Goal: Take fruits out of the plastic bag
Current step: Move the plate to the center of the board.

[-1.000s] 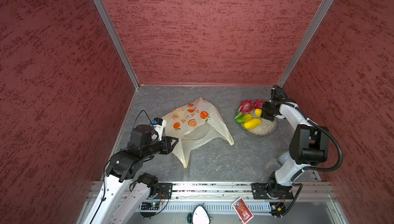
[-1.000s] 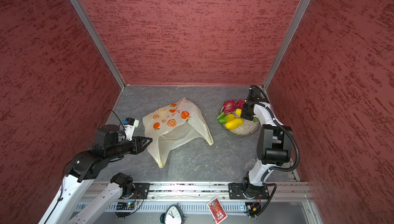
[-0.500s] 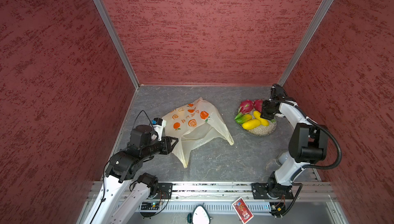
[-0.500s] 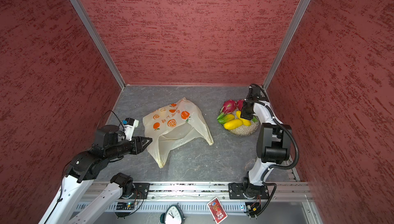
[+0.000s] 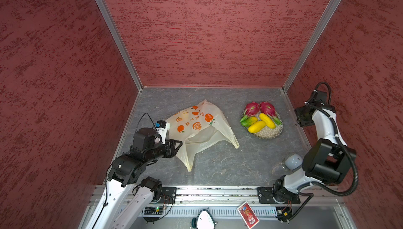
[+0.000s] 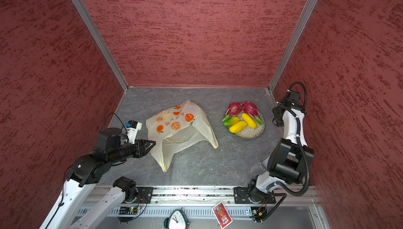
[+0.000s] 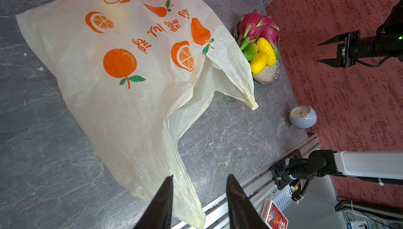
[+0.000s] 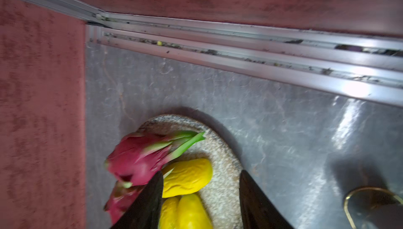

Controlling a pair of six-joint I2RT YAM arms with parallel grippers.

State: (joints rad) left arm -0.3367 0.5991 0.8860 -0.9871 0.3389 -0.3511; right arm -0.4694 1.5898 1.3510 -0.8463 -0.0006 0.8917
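The pale-yellow plastic bag (image 5: 196, 127) (image 6: 178, 127) (image 7: 130, 64), printed with oranges, lies slack on the grey floor. What it holds I cannot tell. Two pink dragon fruits (image 5: 251, 109) (image 8: 139, 158) and three mangoes (image 5: 267, 120) (image 7: 258, 62) (image 8: 187, 177) lie on the speckled plate (image 5: 270, 134) (image 8: 224, 156). My left gripper (image 5: 180, 144) (image 7: 199, 176) is open high above the bag's near side, holding nothing. My right gripper (image 5: 302, 116) (image 7: 322, 52) (image 8: 201, 172) is open and empty, right of the plate by the wall.
A small pale-blue clock (image 5: 293, 161) (image 7: 303, 116) stands on the floor near the right arm's base. Red walls with aluminium rails (image 8: 239, 62) close in three sides. A card box (image 5: 248, 216) and another clock (image 5: 204, 219) lie beyond the front rail.
The right gripper let a yellow mango go onto the plate, then drew back to the right toward the wall. The left arm and the bag have not moved.
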